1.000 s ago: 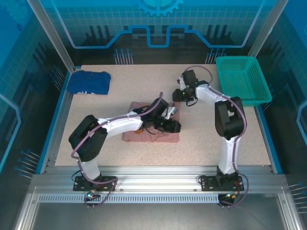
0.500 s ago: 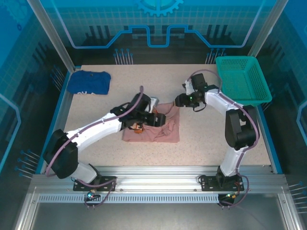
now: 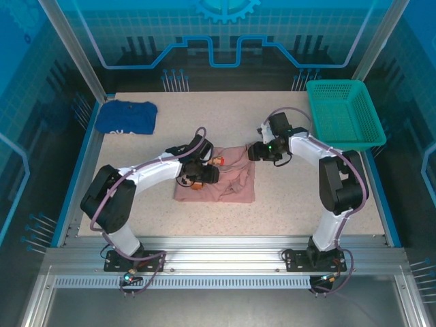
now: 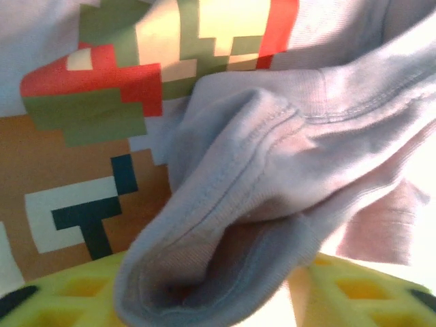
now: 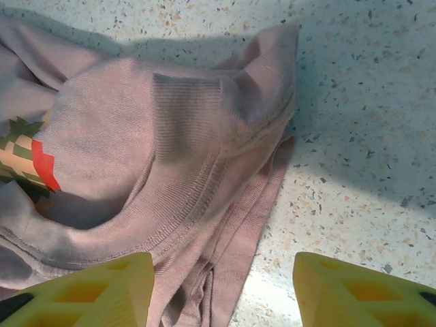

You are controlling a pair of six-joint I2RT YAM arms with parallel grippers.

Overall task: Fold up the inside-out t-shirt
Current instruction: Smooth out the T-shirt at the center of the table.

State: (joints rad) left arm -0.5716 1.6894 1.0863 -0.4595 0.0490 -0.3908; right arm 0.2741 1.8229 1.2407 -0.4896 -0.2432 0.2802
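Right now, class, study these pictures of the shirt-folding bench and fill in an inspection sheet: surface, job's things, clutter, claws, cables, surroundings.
Surface: speckled beige table; no spills seen.
Job's things: pink shirt lies rumpled near the table's middle, with a blocky print showing.
Clutter: folded blue garment at the far left corner; green basket at the far right corner.
Claws: left claw has a fold of the shirt between its fingers, grip uncertain; right claw is open over the shirt's edge.
Cables: purple cables run along both arms; none seen snagged.
Surroundings: blue panel walls; metal frame along the near edge.
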